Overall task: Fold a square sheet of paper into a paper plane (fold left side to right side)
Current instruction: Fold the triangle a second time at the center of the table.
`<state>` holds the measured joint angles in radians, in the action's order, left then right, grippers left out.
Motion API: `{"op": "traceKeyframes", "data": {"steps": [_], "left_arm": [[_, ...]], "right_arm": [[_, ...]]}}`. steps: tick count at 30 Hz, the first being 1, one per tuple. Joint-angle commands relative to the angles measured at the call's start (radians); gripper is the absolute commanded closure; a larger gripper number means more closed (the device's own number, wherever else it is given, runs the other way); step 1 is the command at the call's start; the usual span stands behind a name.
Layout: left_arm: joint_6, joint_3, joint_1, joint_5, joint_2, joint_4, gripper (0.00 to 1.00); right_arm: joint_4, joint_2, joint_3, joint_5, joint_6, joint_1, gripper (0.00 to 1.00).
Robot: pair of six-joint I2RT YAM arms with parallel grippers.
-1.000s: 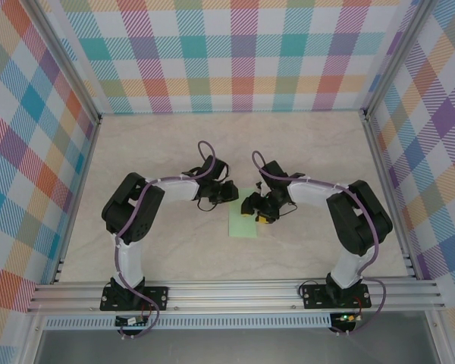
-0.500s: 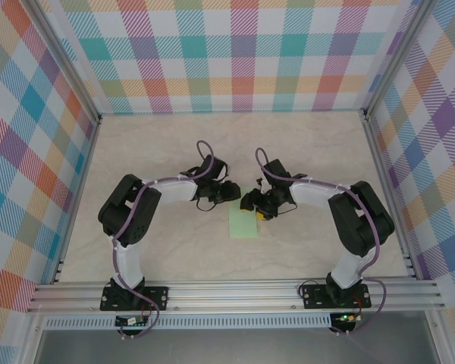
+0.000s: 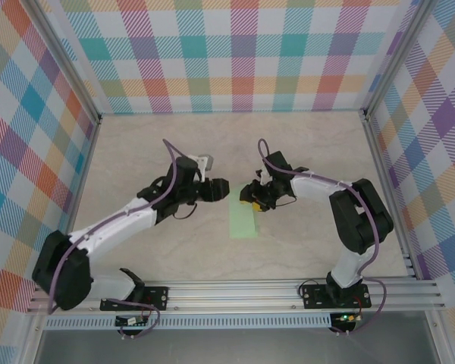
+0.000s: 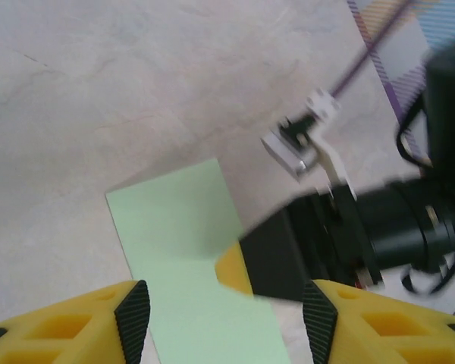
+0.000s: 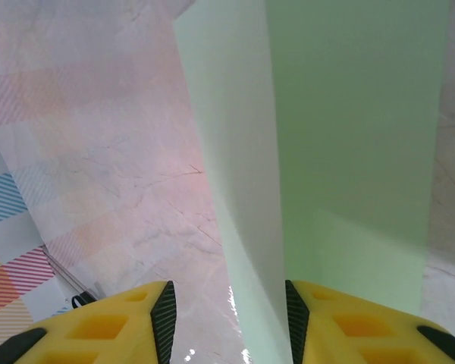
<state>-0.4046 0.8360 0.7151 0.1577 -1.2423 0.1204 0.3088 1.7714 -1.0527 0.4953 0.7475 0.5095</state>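
- Table (image 3: 311, 152), pale and marbled, carries everything.
- We see the left arm (image 3: 114, 227) stretched high and the right arm (image 3: 349, 212) bent.
- The square sheet of paper (image 3: 243, 221) lies as a narrow folded strip just in front of both grippers.
- Left gripper (image 3: 223, 189): jaws apart by the strip's far left corner.
- Right gripper (image 3: 250, 199): jaws apart around a paler raised flap.
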Motion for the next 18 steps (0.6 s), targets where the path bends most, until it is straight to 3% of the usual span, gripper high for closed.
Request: {"op": "traceKeyframes", "data": {"steps": [1, 5, 10, 18], "left_arm": [[0.074, -0.07, 0.111, -0.122, 0.072, 0.079, 0.37], [0.102, -0.072, 0.265, -0.246, 0.083, 0.144, 0.32], [0.093, -0.003, 0.421, -0.376, -0.066, 0.18, 0.3], [0.071, 0.217, 0.533, -0.54, -0.364, 0.292, 0.28]], "right_arm": [[0.035, 0.03, -0.042, 0.03, -0.016, -0.006, 0.58], [0.059, 0.034, -0.072, 0.028, -0.024, -0.006, 0.58], [0.073, 0.033, -0.09, 0.027, -0.025, -0.006, 0.58], [0.099, 0.028, -0.099, 0.02, -0.037, -0.006, 0.59]]}}
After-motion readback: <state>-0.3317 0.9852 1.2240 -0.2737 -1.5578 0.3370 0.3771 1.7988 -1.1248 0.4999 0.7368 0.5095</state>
